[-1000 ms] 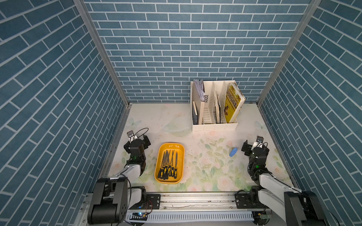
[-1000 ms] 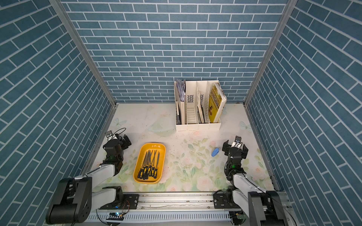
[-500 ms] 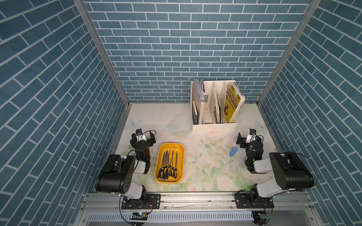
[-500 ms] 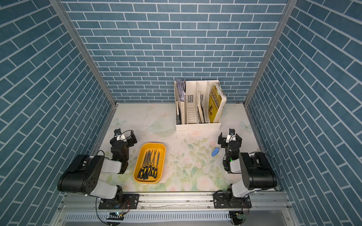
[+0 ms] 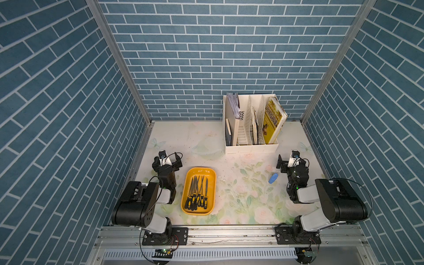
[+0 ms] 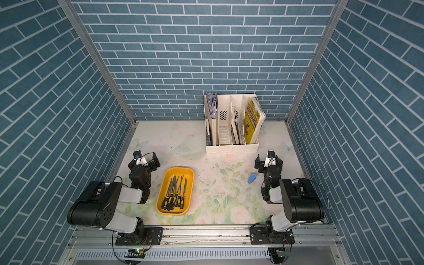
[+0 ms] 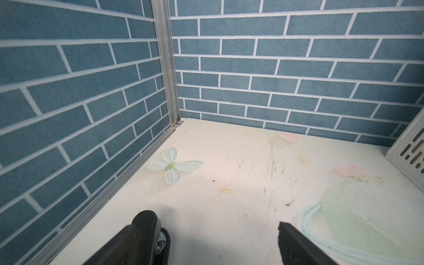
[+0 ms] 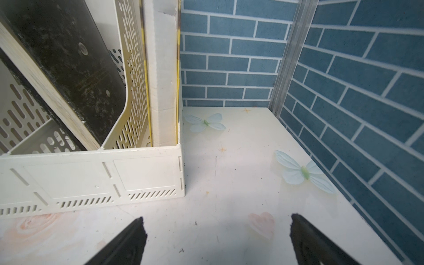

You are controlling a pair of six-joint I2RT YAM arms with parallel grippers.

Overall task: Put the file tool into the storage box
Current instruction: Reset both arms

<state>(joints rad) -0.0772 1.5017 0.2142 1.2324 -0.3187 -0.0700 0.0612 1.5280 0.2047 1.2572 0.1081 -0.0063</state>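
Fingers (image 7: pixel 146 229) both sides spread, empty — files (image 5: pixel 196 195) seemingly all in storage box (image 5: pixel 197 212), nearer left

Colours as I read them from my station: the walls (image 5: pixel 206 57) are slate-blue brick with white mortar lines; the worktop (image 5: pixel 243 197) is cream, printed with pale pink roses, green leaves and mint butterflies; the storage box (image 5: pixel 212 188) is yellow-orange; the files (image 5: pixel 197 195) have dark grey blades and black handles banded yellow; the desk organiser (image 5: pixel 251 146) is white; its book (image 5: pixel 271 121) has a yellow cover; the small object (image 5: pixel 273 178) is blue.
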